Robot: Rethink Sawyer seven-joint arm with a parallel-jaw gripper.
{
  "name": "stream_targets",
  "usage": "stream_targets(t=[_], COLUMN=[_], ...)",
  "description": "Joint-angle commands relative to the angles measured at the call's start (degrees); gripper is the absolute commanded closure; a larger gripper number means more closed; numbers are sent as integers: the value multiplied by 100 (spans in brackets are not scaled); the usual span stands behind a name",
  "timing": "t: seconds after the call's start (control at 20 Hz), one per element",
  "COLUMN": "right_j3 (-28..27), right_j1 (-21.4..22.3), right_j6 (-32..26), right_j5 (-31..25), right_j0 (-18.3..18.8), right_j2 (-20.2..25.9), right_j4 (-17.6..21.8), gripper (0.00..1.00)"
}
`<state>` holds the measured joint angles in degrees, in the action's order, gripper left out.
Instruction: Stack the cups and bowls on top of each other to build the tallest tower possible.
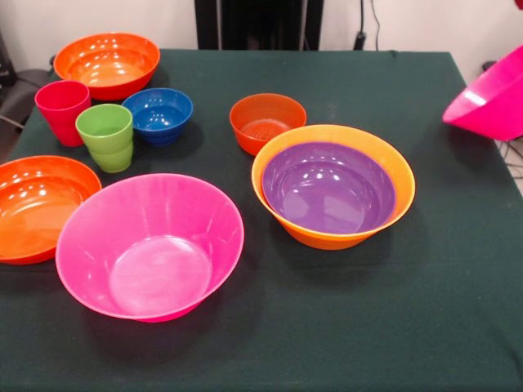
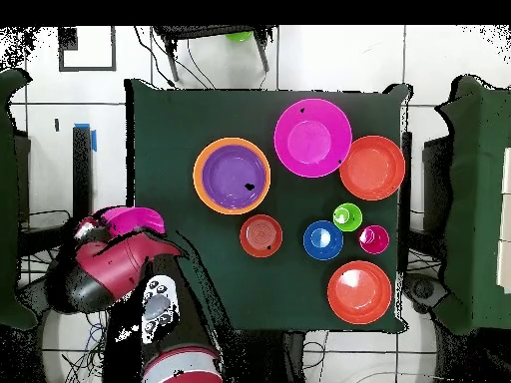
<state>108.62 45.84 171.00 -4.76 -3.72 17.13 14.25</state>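
Observation:
A hot pink bowl (image 1: 490, 102) (image 2: 130, 216) hangs tilted in the air past the table's side edge, with my gripper (image 2: 110, 226) shut on its rim; the fingers are hidden. A second hot pink bowl (image 1: 149, 245) (image 2: 312, 138) stands upright on the table. The purple bowl (image 1: 328, 186) (image 2: 235, 177) sits nested in the large orange bowl (image 1: 384, 159) (image 2: 203, 160). Grouped together are the small red-orange bowl (image 1: 267, 121) (image 2: 260, 235), the blue bowl (image 1: 158, 114) (image 2: 322, 239), the green cup (image 1: 105, 136) (image 2: 347, 215) and the red cup (image 1: 62, 110) (image 2: 374, 238). Two red-orange bowls (image 1: 106, 64) (image 1: 37, 204) stand apart.
A dark green cloth covers the table (image 1: 368, 327) (image 2: 165, 130). My arm (image 2: 105, 274) reaches out beside the table, off its edge. Chairs and cables surround the table on the tiled floor.

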Motion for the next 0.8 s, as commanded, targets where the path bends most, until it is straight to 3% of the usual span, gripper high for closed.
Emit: stream_targets(t=[0.05,0.45,0.8], right_j3=[217,68,-154], right_j1=[-49,-1013,-1768], right_j6=[-109,-314,-190], right_j5=[231,1995,2653], right_j0=[364,945,1560], right_j2=[778,803,1060], right_j4=[149,1476,2616], gripper=[100,100,100])
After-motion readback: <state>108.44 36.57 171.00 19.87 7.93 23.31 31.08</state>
